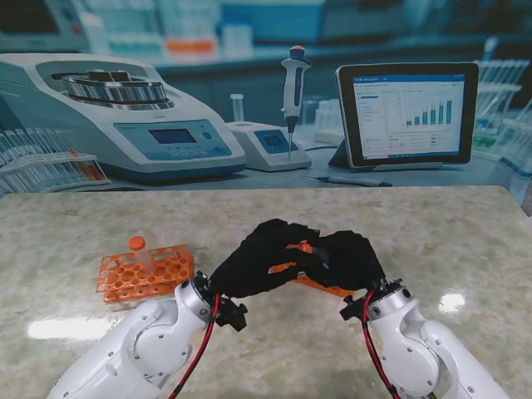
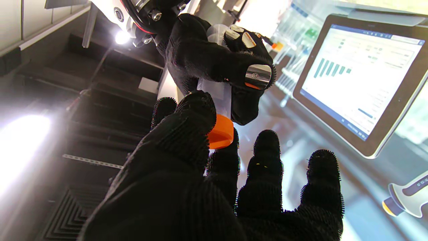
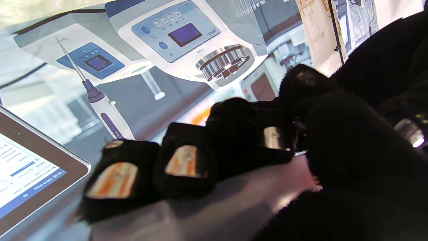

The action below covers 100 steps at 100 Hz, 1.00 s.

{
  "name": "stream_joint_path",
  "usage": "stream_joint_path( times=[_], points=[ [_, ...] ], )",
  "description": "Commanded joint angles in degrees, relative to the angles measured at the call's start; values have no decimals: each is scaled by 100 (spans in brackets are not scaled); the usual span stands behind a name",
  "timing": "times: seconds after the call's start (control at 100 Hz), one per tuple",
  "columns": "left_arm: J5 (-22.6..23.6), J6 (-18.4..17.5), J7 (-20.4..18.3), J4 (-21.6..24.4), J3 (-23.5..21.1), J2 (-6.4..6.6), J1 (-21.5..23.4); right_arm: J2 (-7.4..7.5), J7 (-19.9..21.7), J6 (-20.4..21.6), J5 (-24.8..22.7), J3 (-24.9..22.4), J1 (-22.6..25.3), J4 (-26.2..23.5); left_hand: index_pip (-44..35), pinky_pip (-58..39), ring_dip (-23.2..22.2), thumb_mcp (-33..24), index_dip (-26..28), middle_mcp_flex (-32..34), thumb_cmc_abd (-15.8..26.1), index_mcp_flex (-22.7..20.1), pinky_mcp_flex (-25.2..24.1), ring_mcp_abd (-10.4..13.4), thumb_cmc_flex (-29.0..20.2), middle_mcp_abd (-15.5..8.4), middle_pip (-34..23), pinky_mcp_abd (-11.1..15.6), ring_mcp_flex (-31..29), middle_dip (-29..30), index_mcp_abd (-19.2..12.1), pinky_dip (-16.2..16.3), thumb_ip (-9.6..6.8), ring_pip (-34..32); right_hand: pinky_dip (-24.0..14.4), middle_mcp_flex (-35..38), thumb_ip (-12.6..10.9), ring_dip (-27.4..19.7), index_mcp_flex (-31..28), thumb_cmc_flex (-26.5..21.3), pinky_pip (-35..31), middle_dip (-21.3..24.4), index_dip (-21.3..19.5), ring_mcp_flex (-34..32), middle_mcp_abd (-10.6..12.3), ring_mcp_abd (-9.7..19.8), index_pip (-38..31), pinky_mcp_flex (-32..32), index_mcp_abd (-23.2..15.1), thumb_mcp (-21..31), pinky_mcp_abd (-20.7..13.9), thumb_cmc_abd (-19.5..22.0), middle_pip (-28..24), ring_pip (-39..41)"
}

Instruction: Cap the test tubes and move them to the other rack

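Both hands meet above the middle of the table, close in front of me, and work on one test tube point(image 2: 219, 95) together. The right hand point(image 1: 347, 259) is wrapped around the clear body of the tube with all fingers closed on it, as the right wrist view shows. The left hand point(image 1: 258, 259) pinches the orange cap point(image 2: 220, 132) between thumb and first finger at the mouth of the tube, while its other fingers stand spread and free. I cannot tell if the cap is already fully seated. The tube looks like thin transparent plastic or glass, so I judge it light, stiff and smooth; it may slip in the gloved fingers and may crack under hard squeezing. The best hold seems to be around the middle of the body, leaving the upper end free for the cap. The cap is small and light and needs only a fingertip hold on its rim. To my left the orange rack point(image 1: 145, 276) lies on the table with one capped tube point(image 1: 138, 249) standing in it; a second orange rack point(image 1: 320, 285) is mostly hidden under the hands
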<state>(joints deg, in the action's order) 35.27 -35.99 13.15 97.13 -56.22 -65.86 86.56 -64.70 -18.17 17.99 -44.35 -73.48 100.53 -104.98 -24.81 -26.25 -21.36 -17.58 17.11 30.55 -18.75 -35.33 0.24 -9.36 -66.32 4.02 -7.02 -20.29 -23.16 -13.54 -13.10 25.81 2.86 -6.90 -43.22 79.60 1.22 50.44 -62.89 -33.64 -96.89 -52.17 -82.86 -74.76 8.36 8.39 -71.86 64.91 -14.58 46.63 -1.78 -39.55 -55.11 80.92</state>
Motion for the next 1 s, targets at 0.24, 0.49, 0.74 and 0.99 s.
stream_joint_path(
  times=[0.24, 0.49, 0.74, 0.99],
  points=[
    [-137, -69, -92, 99, -38, 18, 88, -19, 31, -3, 14, 26, 11, -35, 45, 490, 180, 886, -74, -205, 467, 26, -101, -14, -2, -147, 167, 94, 286, 167, -176, -32, -219, 118, -341, 290, -3, 443, -183, -192, -1733, -114, -166, -128, -84, 873, -393, 404, -341, 92, -512, 221, -110, 1191],
    [-264, -99, -131, 225, -49, 8, 106, -19, 28, 6, 16, 21, 20, -35, 505, 603, 192, 1282, -314, -363, 807, 242, -144, 60, 342, -154, 184, 164, 426, 141, 408, 16, -218, 166, -341, 290, -1, 443, -183, -191, -1733, -114, -167, -128, -88, 873, -393, 404, -341, 90, -512, 221, -110, 1191],
    [-279, -55, -131, 342, -132, 6, 115, -19, 26, 18, 11, 15, 26, -39, 1054, 686, 188, 1545, -589, -539, 1064, 467, -163, 118, 574, -88, 222, 199, 510, 108, 1072, 63, -251, 172, -341, 291, -1, 443, -180, -189, -1734, -116, -167, -128, -85, 868, -390, 404, -346, 93, -508, 216, -113, 1192],
    [-68, 155, 36, 447, -293, 0, 194, -18, 20, 30, -1, 10, 33, -46, 1121, 704, 143, 1657, -627, -521, 1133, 236, -134, 141, 730, 31, 219, 194, 452, 67, 1576, 103, -262, 119, -341, 290, 0, 445, -178, -187, -1735, -115, -168, -128, -91, 868, -383, 404, -368, 93, -506, 215, -114, 1197]
  ],
)
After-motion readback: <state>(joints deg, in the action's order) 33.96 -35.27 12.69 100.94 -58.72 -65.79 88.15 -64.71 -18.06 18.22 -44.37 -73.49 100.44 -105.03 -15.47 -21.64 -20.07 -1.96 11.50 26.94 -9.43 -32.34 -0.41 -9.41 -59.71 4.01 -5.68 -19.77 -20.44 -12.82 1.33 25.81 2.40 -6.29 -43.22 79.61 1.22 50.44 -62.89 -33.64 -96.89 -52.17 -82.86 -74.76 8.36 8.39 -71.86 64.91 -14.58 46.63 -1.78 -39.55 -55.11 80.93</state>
